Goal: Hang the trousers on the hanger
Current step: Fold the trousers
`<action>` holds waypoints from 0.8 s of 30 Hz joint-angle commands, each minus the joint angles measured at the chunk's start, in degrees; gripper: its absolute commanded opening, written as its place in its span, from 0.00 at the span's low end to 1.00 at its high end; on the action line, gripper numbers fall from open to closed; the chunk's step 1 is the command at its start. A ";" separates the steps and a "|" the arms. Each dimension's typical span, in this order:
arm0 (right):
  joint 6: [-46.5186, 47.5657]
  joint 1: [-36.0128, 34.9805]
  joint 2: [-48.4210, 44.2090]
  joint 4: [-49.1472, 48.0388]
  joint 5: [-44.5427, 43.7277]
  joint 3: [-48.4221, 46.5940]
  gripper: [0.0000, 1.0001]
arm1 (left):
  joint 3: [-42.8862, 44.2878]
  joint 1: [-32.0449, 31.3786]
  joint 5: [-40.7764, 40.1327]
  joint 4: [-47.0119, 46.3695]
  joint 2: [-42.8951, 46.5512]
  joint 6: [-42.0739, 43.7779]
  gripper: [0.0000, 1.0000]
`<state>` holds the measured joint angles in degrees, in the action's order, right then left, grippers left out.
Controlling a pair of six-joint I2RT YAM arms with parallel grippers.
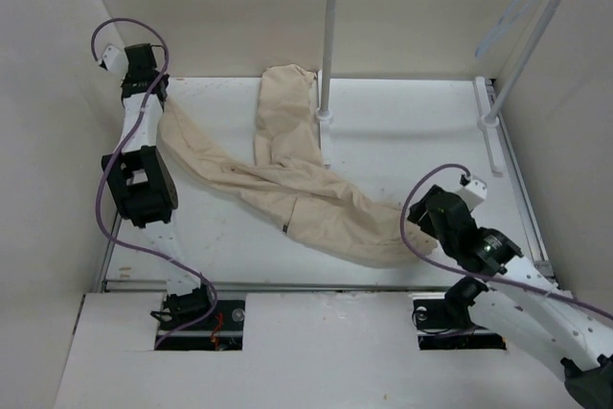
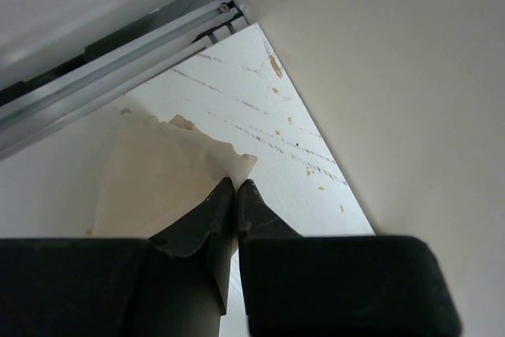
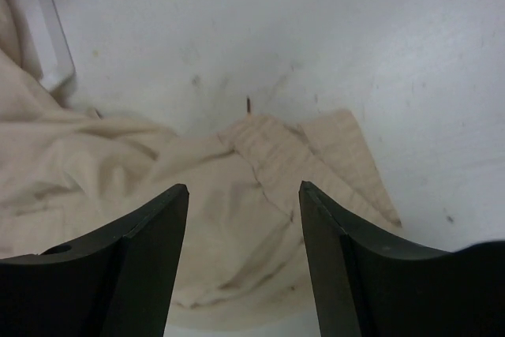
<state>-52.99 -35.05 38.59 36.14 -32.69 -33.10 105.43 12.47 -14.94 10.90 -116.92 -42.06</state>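
Trousers (image 1: 306, 203) pinched by outstretched left pincer (image 2: 237, 189).

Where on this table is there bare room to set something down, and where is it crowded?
Bare table shows between the middle rack pole and the right rack pole, and near-left, between the trousers and the front edge. Crowded: the diagonal of cloth from the left gripper to the right gripper.

No readable text, labels or numbers anywhere.
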 commanded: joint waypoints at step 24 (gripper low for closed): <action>14.93 5.64 39.60 -17.94 4.64 -24.18 0.08 | 6.80 -0.91 -1.93 1.23 1.09 -0.56 0.03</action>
<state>-44.23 -33.08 72.14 28.60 -28.03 -49.50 106.45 10.28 -15.22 11.66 -116.99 -42.11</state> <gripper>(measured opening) 0.080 0.033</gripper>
